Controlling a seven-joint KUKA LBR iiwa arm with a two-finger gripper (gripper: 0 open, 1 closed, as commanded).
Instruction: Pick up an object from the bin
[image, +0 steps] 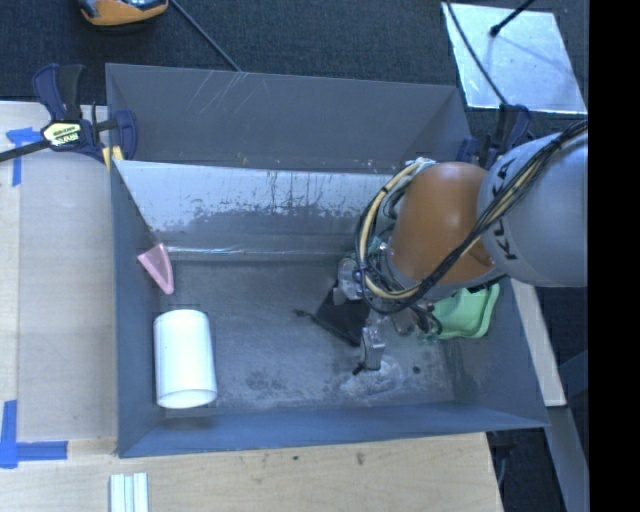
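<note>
My gripper (372, 355) hangs low over the bin floor at the right of the middle, its fingertips close to the floor with nothing visible between them. A flat black thing (338, 318) lies just to its left, partly under the wrist. A light green thing (468, 312) sits at the right wall, half hidden behind the arm.
A white cylinder (185, 358) lies on its side near the front left corner. A small pink wedge (157, 267) rests against the left wall at the back. Bare floor stretches between the cylinder and the gripper.
</note>
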